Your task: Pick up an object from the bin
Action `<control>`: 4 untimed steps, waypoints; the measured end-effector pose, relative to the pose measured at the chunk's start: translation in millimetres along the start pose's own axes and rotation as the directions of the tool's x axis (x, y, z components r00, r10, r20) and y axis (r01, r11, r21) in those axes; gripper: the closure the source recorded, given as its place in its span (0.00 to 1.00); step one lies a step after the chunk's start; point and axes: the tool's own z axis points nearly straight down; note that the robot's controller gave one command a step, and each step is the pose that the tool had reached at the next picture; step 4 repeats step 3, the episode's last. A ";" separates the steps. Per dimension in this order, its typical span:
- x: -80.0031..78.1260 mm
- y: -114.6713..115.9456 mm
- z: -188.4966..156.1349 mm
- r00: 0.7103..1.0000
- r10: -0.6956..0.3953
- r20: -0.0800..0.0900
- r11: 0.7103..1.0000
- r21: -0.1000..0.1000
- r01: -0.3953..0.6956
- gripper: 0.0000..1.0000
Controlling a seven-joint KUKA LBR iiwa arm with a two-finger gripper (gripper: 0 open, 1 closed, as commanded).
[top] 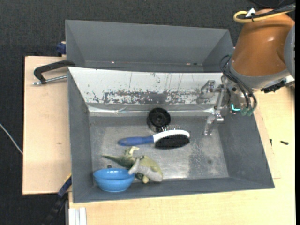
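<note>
My gripper (212,122) hangs at the right side of the bin, above the floor, with its metal fingers pointing down and nothing between them. The fingers stand wide apart. To its left lies a hairbrush (161,138) with a blue handle and a black-bristled white head. Just behind the brush sits a round black disc-shaped thing (158,117) near the back wall.
At the front left corner lie a blue bowl (112,179) and a green and cream soft toy (138,166), touching each other. The arm with its orange cover reaches in from the upper right.
</note>
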 end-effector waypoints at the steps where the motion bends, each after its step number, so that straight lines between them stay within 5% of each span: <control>1: -2.4 71.0 132.2 0.979 -0.201 0.017 0.980 0.004 0.201 0.00; 2: -1.3 72.7 135.0 0.979 -0.203 0.013 0.979 0.001 0.203 1.00; 3: -6.2 40.5 -12.6 0.930 -0.368 0.016 0.930 0.008 0.368 1.00; 4: -6.2 40.5 -12.6 0.930 -0.368 0.016 0.930 0.008 0.368 1.00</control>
